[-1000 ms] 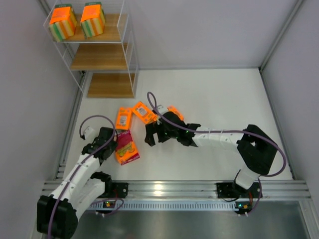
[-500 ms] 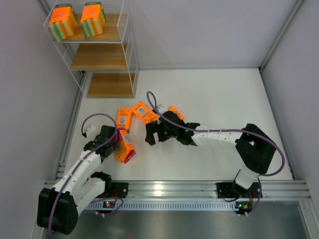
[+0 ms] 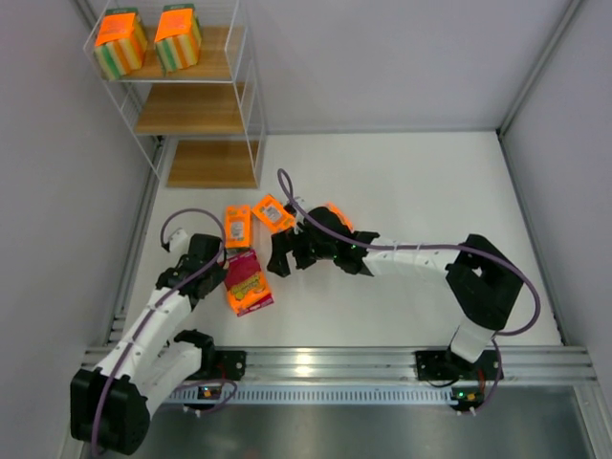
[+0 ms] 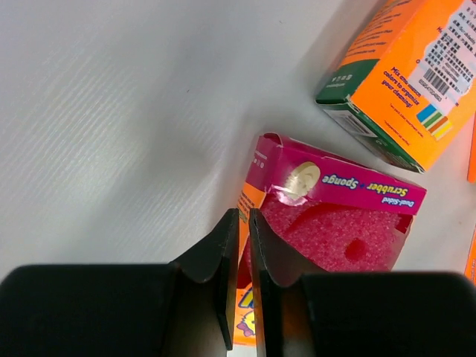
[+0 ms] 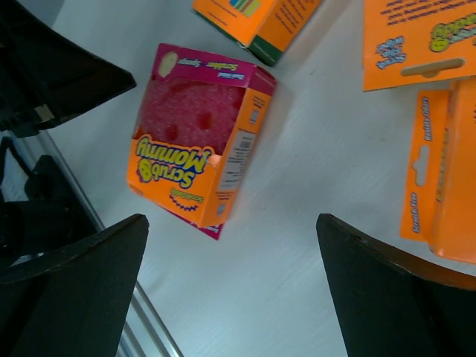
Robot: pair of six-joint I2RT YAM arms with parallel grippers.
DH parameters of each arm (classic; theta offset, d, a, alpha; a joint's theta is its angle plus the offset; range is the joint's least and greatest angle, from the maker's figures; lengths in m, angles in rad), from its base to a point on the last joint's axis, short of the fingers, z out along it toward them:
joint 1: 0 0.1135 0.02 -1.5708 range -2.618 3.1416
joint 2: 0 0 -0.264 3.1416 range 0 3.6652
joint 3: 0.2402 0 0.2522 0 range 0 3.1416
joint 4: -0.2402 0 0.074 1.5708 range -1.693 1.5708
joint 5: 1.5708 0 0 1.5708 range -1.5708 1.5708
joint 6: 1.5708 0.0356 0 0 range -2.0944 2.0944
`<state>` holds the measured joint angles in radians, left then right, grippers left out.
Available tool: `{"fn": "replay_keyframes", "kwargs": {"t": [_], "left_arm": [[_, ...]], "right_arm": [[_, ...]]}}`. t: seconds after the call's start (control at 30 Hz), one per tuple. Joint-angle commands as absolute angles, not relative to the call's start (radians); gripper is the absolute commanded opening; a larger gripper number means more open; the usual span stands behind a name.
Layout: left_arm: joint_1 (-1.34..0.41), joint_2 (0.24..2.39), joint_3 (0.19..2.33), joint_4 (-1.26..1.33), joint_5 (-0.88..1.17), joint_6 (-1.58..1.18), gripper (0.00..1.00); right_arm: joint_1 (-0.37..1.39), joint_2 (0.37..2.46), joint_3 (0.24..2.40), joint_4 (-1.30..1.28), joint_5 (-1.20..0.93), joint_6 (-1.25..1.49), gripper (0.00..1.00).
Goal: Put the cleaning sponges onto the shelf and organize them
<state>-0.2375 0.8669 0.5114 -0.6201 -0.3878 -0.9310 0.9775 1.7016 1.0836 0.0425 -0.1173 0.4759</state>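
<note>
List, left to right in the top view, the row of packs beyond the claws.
Flat orange pack → tilted orange pack → half-hidden orange pack. The pink pack beside the left claw overlaps, left out.

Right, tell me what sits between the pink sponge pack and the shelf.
A flat orange sponge pack lies between the pink sponge pack and the bottom board of the shelf, seen in the top view.

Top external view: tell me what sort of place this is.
Likely a robot test cell: white table boxed by grey panels, aluminium rail bearing robot arms, white wire-frame shelf with wooden boards holding orange sponge packs.
</note>
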Motion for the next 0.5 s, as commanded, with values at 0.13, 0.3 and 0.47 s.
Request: {"fn": "replay_keyframes", "kwargs": {"t": [0.13, 0.3, 0.47], "left_arm": [[-0.241, 0.888, 0.541, -0.598, -0.319, -0.873, 0.17], [-0.242, 0.842, 0.542, -0.598, -0.284, -0.813, 0.24], [-0.242, 0.810, 0.506, -0.569, -0.261, -0.807, 0.28]], "right_arm": [[0.969, 1.807, 1.117, 0.232, -0.292, 0.517, 0.99], [0.969, 1.868, 1.147, 0.204, -0.276, 0.566, 0.99], [0.969, 1.904, 1.195, 0.193, -0.245, 0.586, 0.94]]}}
